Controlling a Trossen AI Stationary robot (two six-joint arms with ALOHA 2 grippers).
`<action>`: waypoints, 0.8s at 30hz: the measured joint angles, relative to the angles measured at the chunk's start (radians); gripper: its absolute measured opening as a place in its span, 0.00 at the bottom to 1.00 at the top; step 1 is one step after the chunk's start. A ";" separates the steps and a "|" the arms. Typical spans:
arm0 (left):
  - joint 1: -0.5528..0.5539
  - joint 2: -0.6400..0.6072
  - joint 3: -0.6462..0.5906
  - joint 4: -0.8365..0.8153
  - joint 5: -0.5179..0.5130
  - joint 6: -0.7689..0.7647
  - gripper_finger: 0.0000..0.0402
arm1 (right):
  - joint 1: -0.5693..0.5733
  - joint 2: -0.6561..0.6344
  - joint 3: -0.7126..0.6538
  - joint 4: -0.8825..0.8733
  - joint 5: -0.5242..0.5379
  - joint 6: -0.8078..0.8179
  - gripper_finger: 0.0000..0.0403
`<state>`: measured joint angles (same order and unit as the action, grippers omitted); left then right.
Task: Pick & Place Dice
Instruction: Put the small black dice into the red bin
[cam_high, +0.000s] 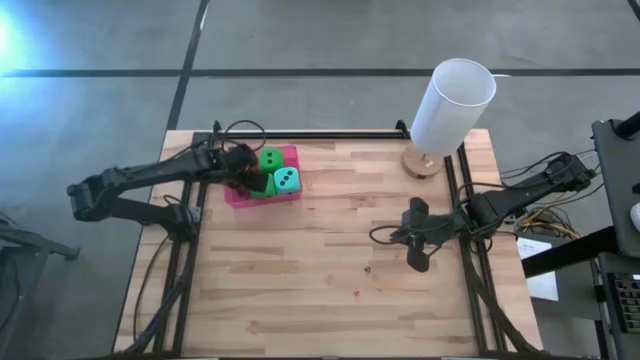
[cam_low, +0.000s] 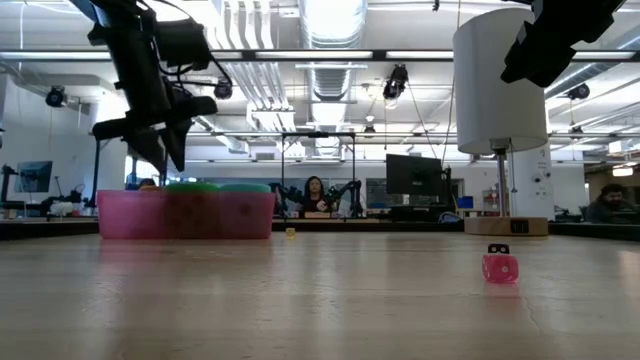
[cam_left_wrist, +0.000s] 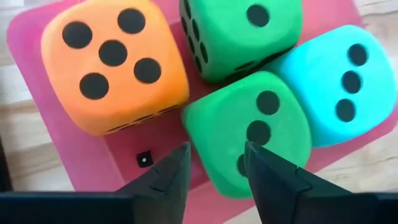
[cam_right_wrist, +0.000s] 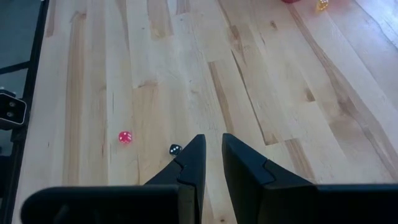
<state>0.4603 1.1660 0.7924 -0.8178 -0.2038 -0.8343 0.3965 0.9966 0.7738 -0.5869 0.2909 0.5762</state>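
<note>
**Left gripper over the tray, dice right below its tips**

We put the left gripper (cam_high: 243, 170) at the far left of the table, hanging above the pink tray (cam_high: 292, 153). In the left wrist view its jaws stand a little apart with nothing between them; the fingertips (cam_left_wrist: 179, 163) sit just above the near edge of one green die (cam_left_wrist: 249, 134), not touching any face that we can see. We read it as empty.

All four big dice lie in that tray, packed together: the orange die (cam_left_wrist: 114, 65) to one side, the second green die (cam_left_wrist: 239, 34) beyond the first, the teal die (cam_left_wrist: 339, 84) on the other side. From above we make out the teal die and both green ones beside the gripper, one partly hidden; the arm covers the orange one. A tiny black die (cam_left_wrist: 143, 160) lies on the tray floor between the orange die and the fingers.

The relation that matters: the nearest green die lies straight ahead of the jaws and slightly toward one finger, and looks wider than the present gap. We judge the jaws must spread before any grasp. Cubes have no long axis, so approach angle matters little; crowding does.

The lamp (cam_high: 450, 105) stands far right. The right gripper (cam_high: 418, 250) waits over bare wood at mid right, well apart from the tray, jaws nearly together and holding nothing. A small pink die (cam_right_wrist: 125, 137) and a small black one (cam_right_wrist: 175, 149) lie just before it.
</note>
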 joint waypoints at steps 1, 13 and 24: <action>0.000 0.000 0.009 -0.004 -0.001 0.000 0.40 | 0.000 0.000 0.000 0.000 0.000 0.000 0.13; -0.019 -0.034 0.153 -0.028 0.009 0.126 0.44 | 0.000 0.000 0.000 0.000 0.000 0.000 0.13; -0.191 -0.034 0.184 0.019 0.013 0.181 0.48 | 0.000 0.006 -0.011 0.005 -0.075 0.000 0.13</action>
<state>0.2693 1.1320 0.9768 -0.7984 -0.1905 -0.6533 0.3969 1.0025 0.7627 -0.5818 0.2158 0.5760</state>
